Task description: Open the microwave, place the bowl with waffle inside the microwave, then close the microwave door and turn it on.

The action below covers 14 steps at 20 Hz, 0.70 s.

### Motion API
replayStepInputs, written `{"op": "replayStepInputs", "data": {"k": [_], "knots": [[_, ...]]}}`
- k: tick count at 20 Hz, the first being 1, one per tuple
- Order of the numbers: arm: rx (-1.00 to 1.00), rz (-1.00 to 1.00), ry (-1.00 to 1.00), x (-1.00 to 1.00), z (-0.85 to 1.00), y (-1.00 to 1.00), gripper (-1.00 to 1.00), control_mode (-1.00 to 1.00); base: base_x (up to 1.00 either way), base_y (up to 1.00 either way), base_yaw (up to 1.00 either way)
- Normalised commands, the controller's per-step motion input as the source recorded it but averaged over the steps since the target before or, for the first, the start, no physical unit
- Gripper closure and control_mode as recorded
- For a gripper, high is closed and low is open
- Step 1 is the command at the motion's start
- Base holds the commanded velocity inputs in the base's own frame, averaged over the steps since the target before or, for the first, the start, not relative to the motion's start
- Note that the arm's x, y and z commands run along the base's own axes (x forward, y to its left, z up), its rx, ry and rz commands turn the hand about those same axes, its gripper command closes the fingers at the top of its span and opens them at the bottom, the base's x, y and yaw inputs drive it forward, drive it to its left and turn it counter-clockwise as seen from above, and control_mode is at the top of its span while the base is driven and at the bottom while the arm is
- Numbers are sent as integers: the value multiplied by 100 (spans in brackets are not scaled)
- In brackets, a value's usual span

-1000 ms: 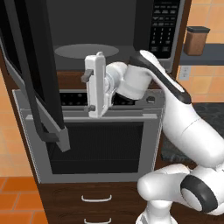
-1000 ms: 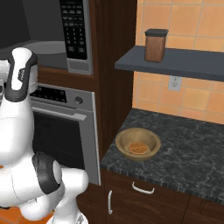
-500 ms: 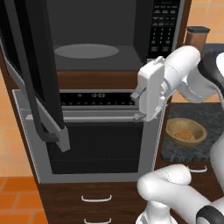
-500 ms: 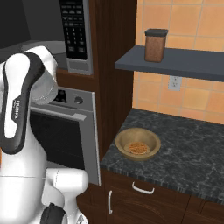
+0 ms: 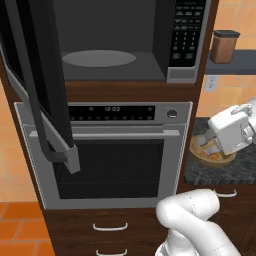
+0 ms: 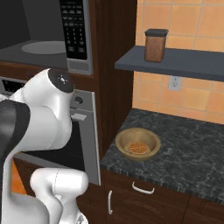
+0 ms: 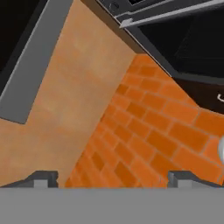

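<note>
Bowl (image 6: 137, 143) holds waffle (image 6: 137, 148); microwave door (image 5: 37, 80) open; claw (image 7: 111, 178) spread, empty.

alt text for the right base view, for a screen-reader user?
A tan wooden bowl holding a waffle sits on a dark stone counter, right of an open microwave. The white robot arm fills the lower left; a brown canister stands on a shelf above.
</note>
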Motion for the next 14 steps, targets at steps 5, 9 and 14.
{"op": "replayStepInputs", "data": {"k": [5,9,14], "knots": [[-21,-71,-4,0,-29,-75,-100,-100,0,0,0],[-1,-73,4,9,-25,-97,-100,-100,0,0,0],[0,-63,21,29,-35,-100,-100,-100,0,0,0]]}}
